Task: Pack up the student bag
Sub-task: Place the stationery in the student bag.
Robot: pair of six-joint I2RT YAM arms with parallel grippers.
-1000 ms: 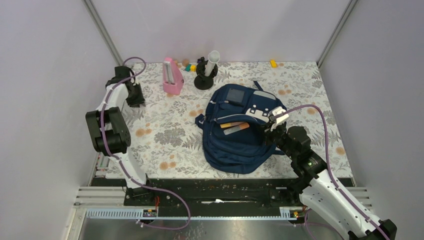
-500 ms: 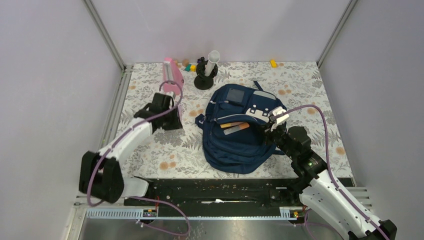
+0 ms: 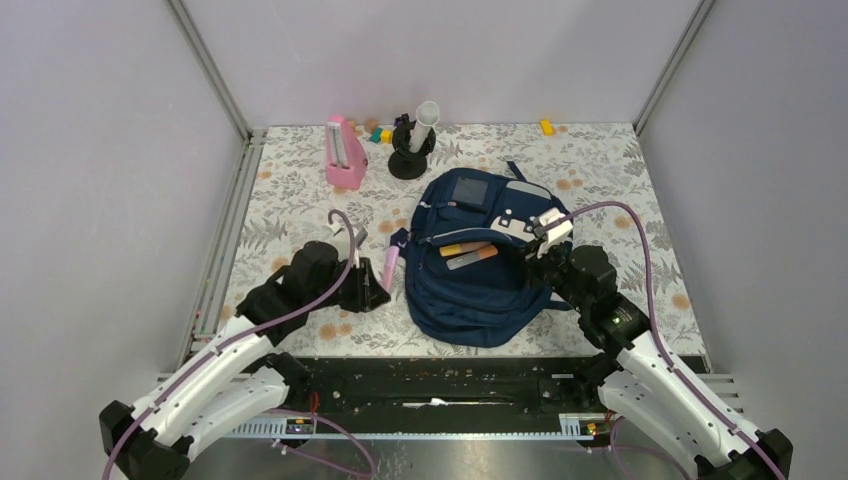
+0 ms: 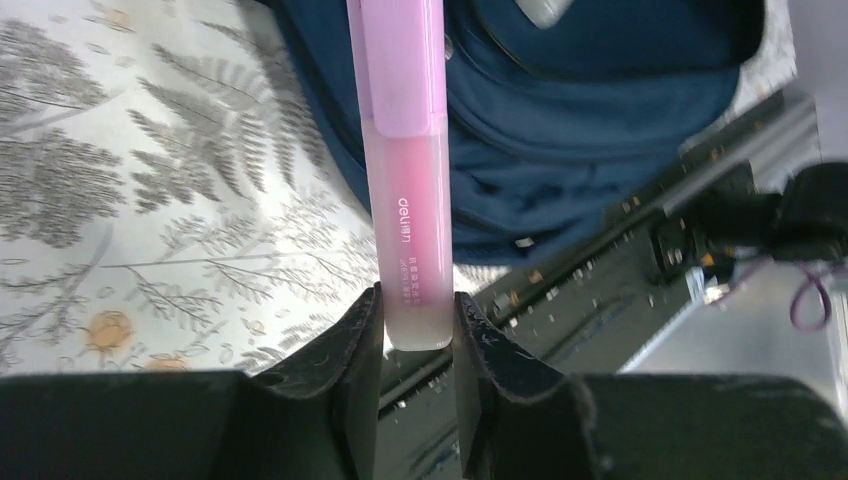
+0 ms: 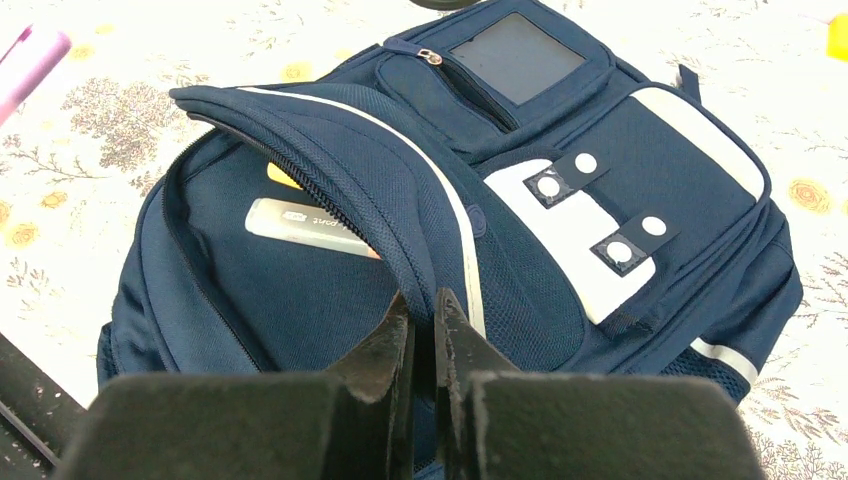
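The student bag [image 3: 470, 290], a navy backpack with white front patches, lies in the middle of the table with its main pocket gaping. My right gripper [image 3: 541, 262] is shut on the edge of the bag's zip flap [image 5: 400, 215] and holds it up. Inside the pocket lie an orange pen and a grey pen [image 5: 305, 225]. My left gripper [image 3: 375, 285] is shut on a pink highlighter [image 3: 388, 266] just left of the bag. In the left wrist view the highlighter [image 4: 405, 150] sticks out from between the fingers [image 4: 350, 340] towards the bag [image 4: 600, 100].
A pink holder [image 3: 343, 155] stands at the back left. Beside it are a black stand with a white tube [image 3: 412, 145] and small coloured blocks [image 3: 378, 133]. A yellow block [image 3: 546, 126] lies at the back. A black rail [image 3: 440, 370] runs along the near edge.
My left arm has swung from the far left corner down to the bag's left side, where it holds the pink highlighter. The right gripper has kept its hold on the flap.
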